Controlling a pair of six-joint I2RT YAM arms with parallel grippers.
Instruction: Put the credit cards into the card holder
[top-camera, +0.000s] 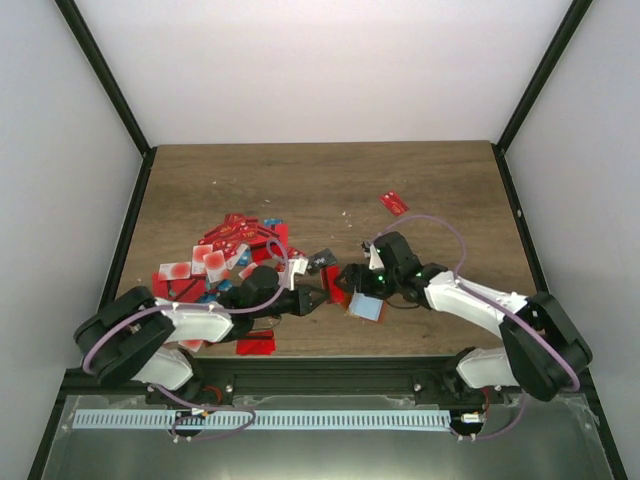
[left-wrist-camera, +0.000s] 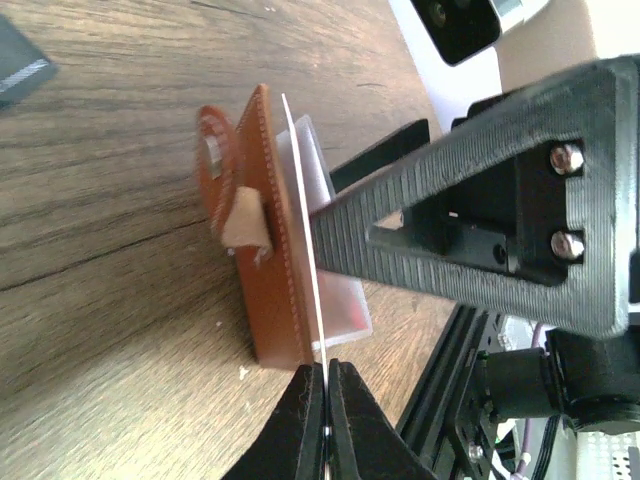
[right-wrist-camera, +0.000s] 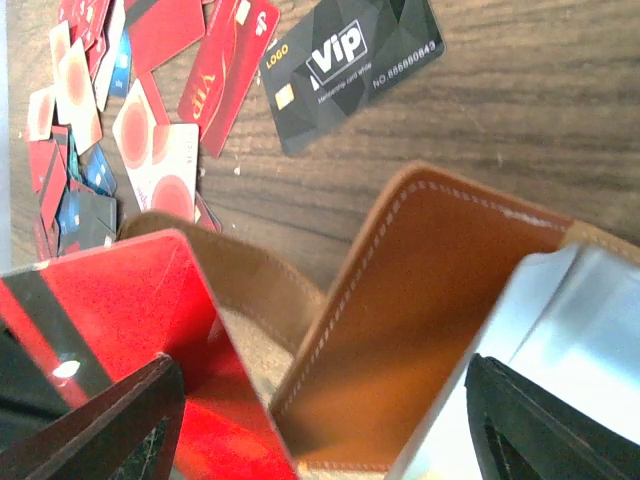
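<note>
I am watching remotely as both arms meet over a wooden table (top-camera: 450, 180), and every position below is given from the card holder (top-camera: 366, 306), which sits near the table's front edge, roughly midway across. The left arm (top-camera: 150, 330) reaches in from the holder's left and the right arm (top-camera: 500, 310) from its right. A loose heap of credit cards (top-camera: 225, 250), mostly red with some white and a few blue, spreads well to the holder's left, partly under the left arm. The holder itself stands on one long edge on the wood, opened into a V, orange-brown leather outside and a pale, light blue panel facing the right arm. The right gripper (top-camera: 352, 285) has its jaws spread wide around the holder, one finger pressed against the pale panel, grasping it and keeping it upright. The left gripper (left-wrist-camera: 326, 375) is clenched on a red card (right-wrist-camera: 120, 300) with a dark stripe, pinching it by one end. Seen edge-on from the left wrist, that card lies along the holder's leather wall, touching it or just beside it; whether its tip is inside a pocket I cannot tell. A black card (right-wrist-camera: 350, 60) lies flat just beyond the holder, to the left. A lone red one (top-camera: 394, 203) rests well beyond it, slightly right.
</note>
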